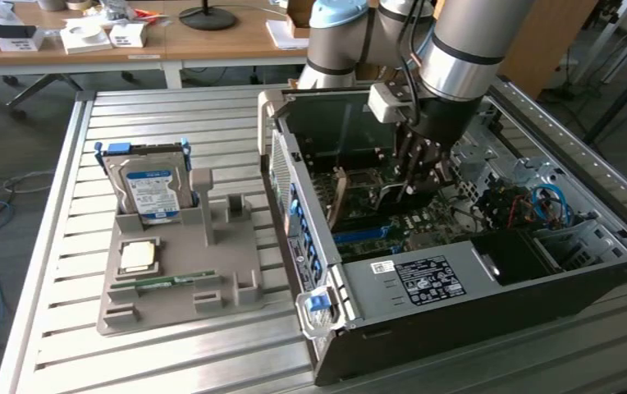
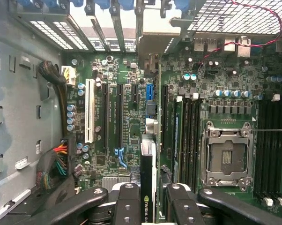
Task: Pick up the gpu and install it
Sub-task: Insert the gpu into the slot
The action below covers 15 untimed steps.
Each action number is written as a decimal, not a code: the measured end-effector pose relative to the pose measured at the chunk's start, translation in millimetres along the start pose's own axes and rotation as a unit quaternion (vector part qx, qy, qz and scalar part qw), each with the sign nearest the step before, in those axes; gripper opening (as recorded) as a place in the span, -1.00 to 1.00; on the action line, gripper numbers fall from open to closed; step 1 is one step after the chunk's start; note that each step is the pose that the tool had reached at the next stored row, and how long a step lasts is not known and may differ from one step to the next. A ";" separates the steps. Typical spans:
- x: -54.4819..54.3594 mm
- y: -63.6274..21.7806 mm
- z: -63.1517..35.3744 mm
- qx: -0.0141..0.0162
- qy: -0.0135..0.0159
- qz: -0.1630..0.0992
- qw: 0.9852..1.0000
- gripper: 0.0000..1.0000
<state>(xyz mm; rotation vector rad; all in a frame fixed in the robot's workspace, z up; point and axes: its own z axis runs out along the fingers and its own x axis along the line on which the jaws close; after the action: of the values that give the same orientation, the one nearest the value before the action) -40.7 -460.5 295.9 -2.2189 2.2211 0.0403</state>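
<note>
The gpu (image 2: 148,178) is a thin card seen edge-on in the wrist view, black with a green logo, standing over the motherboard (image 2: 127,126) in line with a short blue slot (image 2: 149,91). My gripper (image 2: 152,190) is shut on it, one black finger (image 2: 129,201) on each side. In the exterior view the gripper (image 1: 414,185) reaches down into the open computer case (image 1: 401,328), and the card's tan-brown face (image 1: 345,197) shows toward the case's rear wall. Whether the card's edge touches a slot is hidden.
Long black slots (image 2: 120,117) and a white slot (image 2: 89,110) lie beside the card, the CPU socket (image 2: 227,154) on the other side. Cable bundles (image 2: 56,164) hug the case wall. On the table a grey holder (image 1: 226,271) carries a hard drive (image 1: 152,190), a chip (image 1: 139,256) and a memory stick (image 1: 166,283).
</note>
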 end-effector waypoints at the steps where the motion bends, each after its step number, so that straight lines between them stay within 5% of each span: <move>1: 0.0 0.0 0.0 0.000 0.000 0.000 1.000 -0.48; 15: 0.2 0.4 9.6 0.000 0.000 0.000 1.000 -0.48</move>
<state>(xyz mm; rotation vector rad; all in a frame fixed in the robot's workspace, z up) -41.2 -460.5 286.3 -2.2190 2.2212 0.0401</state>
